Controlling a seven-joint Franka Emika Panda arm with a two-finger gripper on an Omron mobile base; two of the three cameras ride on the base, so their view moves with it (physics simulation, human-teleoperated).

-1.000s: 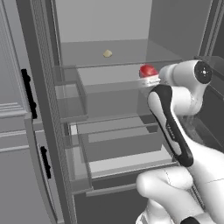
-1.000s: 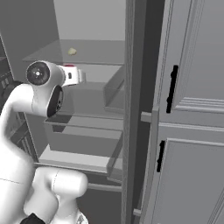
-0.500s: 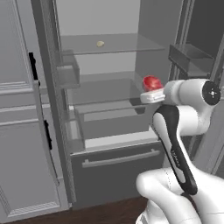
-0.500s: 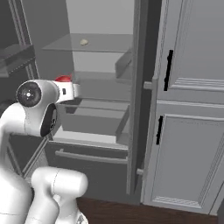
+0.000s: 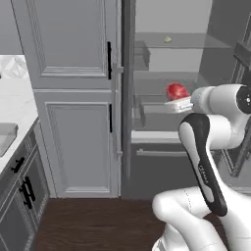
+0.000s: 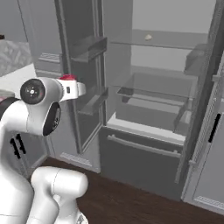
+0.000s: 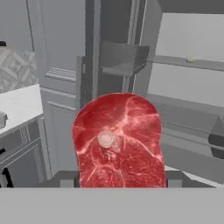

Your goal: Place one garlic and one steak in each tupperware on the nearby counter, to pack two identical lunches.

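My gripper (image 5: pixel 178 102) is shut on a red marbled steak (image 5: pixel 177 91), held in the air in front of the open fridge. In the hand view the steak (image 7: pixel 119 140) stands upright between the two dark fingertips (image 7: pixel 65 180). From the right base view a red sliver of the steak (image 6: pixel 66 77) shows above the white hand (image 6: pixel 73 89). One pale garlic (image 5: pixel 167 39) lies on an upper glass shelf of the fridge, also seen as garlic (image 6: pixel 148 37) and garlic (image 7: pixel 191 59). The white counter (image 5: pixel 11 104) lies far to the left, and a grey tray-like edge (image 5: pixel 6 135) on it may be a tupperware.
The fridge (image 6: pixel 148 100) stands open with glass shelves, a lower drawer (image 6: pixel 140 146) and door bins (image 6: pixel 89 46). Tall grey cabinet doors (image 5: pixel 73 98) with black handles stand between fridge and counter. Dark wooden floor (image 5: pixel 98 220) lies below.
The whole picture has shifted as the base turned left: the fridge slid right in the left base view and the counter came into sight. The steak stays in the gripper.
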